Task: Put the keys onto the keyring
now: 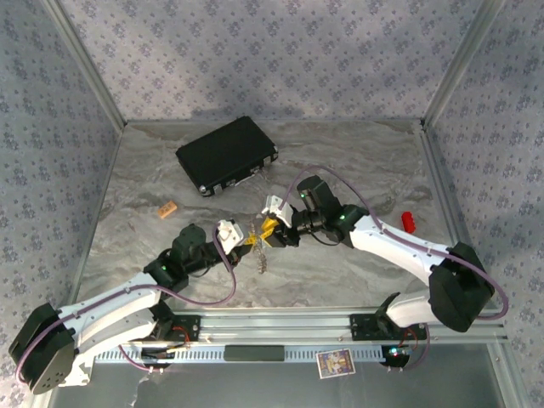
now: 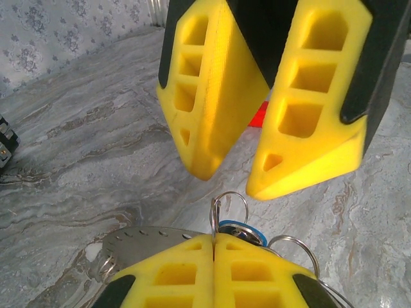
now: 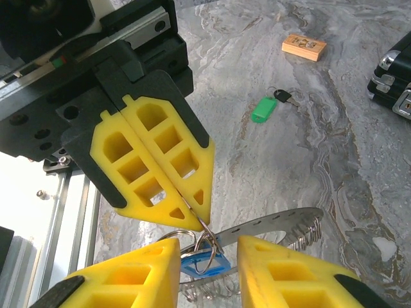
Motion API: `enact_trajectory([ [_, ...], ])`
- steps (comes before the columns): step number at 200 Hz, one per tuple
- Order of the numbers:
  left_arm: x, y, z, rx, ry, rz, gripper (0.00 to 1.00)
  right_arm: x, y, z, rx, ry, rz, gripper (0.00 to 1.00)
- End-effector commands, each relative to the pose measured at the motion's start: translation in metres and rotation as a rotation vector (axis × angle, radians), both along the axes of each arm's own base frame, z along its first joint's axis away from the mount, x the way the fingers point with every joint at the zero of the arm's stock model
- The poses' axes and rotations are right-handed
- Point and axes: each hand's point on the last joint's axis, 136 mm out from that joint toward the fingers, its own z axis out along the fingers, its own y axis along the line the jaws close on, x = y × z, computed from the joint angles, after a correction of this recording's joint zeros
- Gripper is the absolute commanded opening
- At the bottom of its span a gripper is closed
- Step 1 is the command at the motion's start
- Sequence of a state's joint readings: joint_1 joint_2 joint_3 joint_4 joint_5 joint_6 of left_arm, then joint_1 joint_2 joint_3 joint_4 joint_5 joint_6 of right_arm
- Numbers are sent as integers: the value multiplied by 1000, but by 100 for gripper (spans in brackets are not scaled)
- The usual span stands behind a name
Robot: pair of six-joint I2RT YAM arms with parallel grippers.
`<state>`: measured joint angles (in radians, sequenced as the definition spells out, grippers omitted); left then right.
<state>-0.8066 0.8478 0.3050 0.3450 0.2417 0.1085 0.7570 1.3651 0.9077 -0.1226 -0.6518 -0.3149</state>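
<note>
Pinches the keyring (image 3: pixel 276 221) in the left gripper (image 3: pixel 191 212), jaws clenched pad to pad on what looks like a thin wire loop at its top. Holds it up off the surface (image 1: pixel 357 161), midway between the two arms, probably to hang the flat toothed ring free and steady for the other arm. Faces the right gripper (image 3: pixel 209 273) to it nose to nose, jaws released and straddling the blue key (image 3: pixel 207 263), tucked right against the ring among small wire loops. Cannot tell whether threaded on or merely presented there. Has the green key (image 3: pixel 263 109) lying on the surface well apart, near a small wooden block (image 3: pixel 304 47), apparently waiting its turn, and the black case (image 1: pixel 227 155) at the far side, out of the way. Calls next, by this reading, for a fine closing on the blue tag without knocking the ring askew.
</note>
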Motion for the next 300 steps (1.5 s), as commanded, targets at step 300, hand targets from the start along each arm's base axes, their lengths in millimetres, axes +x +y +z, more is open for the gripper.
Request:
enact_trajectory([
  [300,0,-3,21,-60,-61,-1,0,-1,4,3,-16,565,-334,17],
])
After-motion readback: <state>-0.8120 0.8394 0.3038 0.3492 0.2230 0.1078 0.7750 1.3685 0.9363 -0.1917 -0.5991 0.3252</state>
